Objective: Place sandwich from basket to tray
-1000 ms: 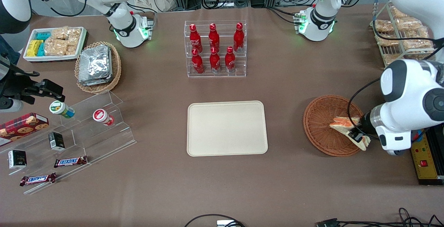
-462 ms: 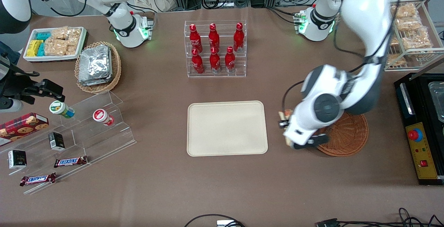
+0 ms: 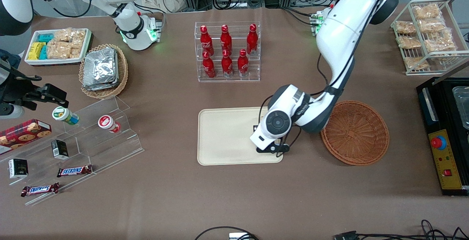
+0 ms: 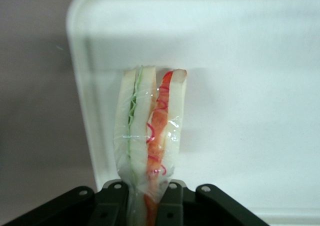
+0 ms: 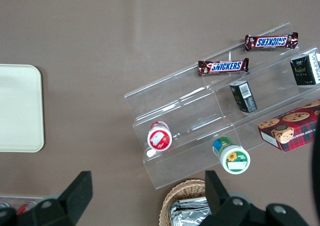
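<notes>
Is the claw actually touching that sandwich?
Touching. The left wrist view shows the gripper jaws clamped on the sandwich above the tray.

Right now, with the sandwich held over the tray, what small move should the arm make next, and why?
Probably lower straight down, then open. The gripper has its jaws shut on the sandwich, which hangs above the tray near its edge on the basket side. The basket no longer holds it. How much of a gap is left I cannot tell, so a slow descent seems safest.

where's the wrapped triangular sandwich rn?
Clamped in the left gripper, the wrapped triangular sandwich hangs over the cream rectangular tray, at its end nearest the empty reddish-brown wicker basket.
</notes>
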You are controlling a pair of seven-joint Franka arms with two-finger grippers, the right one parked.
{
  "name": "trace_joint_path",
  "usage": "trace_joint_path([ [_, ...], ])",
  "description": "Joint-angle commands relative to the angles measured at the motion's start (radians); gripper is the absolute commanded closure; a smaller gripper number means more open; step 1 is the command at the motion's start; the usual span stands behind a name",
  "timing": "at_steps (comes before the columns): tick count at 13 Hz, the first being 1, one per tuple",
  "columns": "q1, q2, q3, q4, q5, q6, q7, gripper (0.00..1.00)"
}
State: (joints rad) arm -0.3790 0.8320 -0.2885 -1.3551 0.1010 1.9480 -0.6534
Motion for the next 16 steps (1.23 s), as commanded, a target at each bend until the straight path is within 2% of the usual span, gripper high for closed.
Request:
trace_joint_path([
  [1, -0.003, 0.019, 0.008, 0.033, 0.022, -0.017, 0.0, 0.77],
  [2, -0.001, 0.019, 0.008, 0.033, 0.022, -0.017, 0.001, 0.67],
  [3, 0.0, 0.019, 0.009, 0.034, 0.019, -0.015, -0.002, 0.12],
  [4, 0.0, 0.016, 0.009, 0.037, 0.022, -0.017, -0.002, 0.0],
  [7, 0.005, -0.037, 0.021, 0.047, 0.031, -0.032, -0.003, 0.0],
  [9, 0.023, -0.124, 0.052, 0.031, 0.057, -0.11, -0.002, 0.0],
  [11, 0.07, -0.219, 0.054, -0.027, 0.04, -0.153, -0.006, 0.0],
  [16, 0.19, -0.701, 0.054, -0.542, 0.005, -0.041, 0.014, 0.01],
])
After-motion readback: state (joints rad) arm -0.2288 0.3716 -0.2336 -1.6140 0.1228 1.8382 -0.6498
